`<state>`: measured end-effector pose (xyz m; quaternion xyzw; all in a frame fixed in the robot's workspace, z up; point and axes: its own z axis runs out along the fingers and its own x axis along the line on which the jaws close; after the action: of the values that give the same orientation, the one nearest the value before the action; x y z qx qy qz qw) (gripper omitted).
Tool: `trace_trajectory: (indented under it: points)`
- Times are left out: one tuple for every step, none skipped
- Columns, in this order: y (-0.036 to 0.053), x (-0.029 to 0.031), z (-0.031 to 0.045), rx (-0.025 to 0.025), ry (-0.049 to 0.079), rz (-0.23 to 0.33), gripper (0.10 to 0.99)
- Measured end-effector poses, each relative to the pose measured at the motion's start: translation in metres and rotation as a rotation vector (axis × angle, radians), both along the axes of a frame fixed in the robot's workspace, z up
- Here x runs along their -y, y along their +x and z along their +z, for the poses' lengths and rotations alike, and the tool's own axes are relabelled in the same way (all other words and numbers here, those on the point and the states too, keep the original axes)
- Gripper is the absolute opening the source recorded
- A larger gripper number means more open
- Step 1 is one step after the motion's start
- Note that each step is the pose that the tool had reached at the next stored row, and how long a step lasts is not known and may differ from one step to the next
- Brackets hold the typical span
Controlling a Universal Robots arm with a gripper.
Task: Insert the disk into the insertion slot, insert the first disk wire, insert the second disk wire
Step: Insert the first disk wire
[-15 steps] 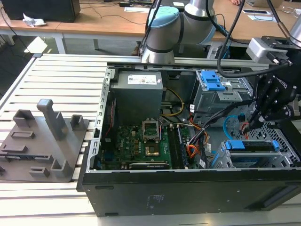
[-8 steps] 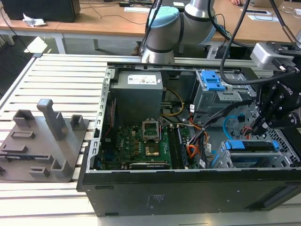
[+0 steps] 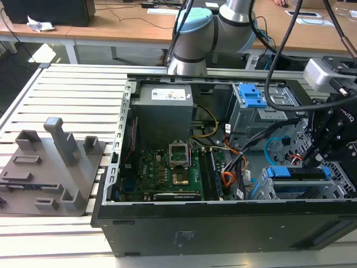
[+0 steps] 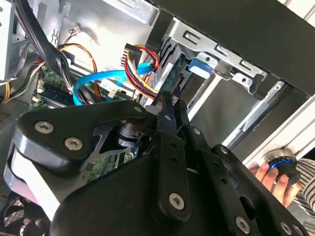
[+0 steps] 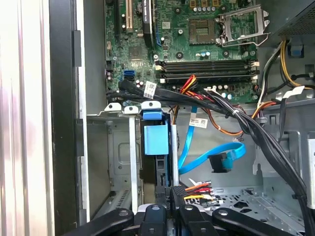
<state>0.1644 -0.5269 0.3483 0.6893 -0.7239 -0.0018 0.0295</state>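
At the drive cage on the exterior view's right of the open computer case [image 3: 167, 223], the disk [image 5: 157, 140] stands on edge in the insertion slot [image 5: 112, 162]. Its long axis runs from the gripper [image 5: 167, 195] toward the motherboard [image 5: 197, 29], blue carrier end leading. In the second wrist view the jaws look clenched on the disk's near edge. The second disk wire [image 5: 211, 153] loops just beside it with its plug dangling free, and the first disk wire [image 4: 140, 69] hangs close by.
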Motion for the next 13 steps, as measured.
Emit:
trace_trajectory:
  points:
    - [0.0006,0.0000,-0.0007,-0.0001,0.000,0.000,0.165]
    - [0.0015,0.0000,-0.0016,-0.0002,0.000,0.000,0.165]
    - [0.0022,0.0000,-0.0023,-0.0003,0.000,0.000,0.165]
    - [0.0027,0.0000,-0.0026,-0.0002,0.000,0.000,0.165]
    - [0.0030,0.0000,-0.0031,-0.0003,0.000,0.000,0.165]
    - [0.0032,0.0000,-0.0032,-0.0003,0.000,0.000,0.165]
    - [0.0036,0.0000,-0.0037,-0.0003,0.000,0.000,0.165]
    - [0.0040,0.0001,-0.0041,-0.0003,0.000,0.000,0.165]
    - [0.0043,0.0002,-0.0044,-0.0003,0.000,0.000,0.165]
    - [0.0046,0.0003,-0.0048,-0.0004,0.000,0.000,0.165]
    - [0.0048,0.0006,-0.0054,-0.0004,0.000,0.000,0.165]
    - [0.0052,0.0010,-0.0062,-0.0004,0.000,0.000,0.165]
    - [0.0054,0.0015,-0.0069,-0.0003,0.000,0.000,0.165]
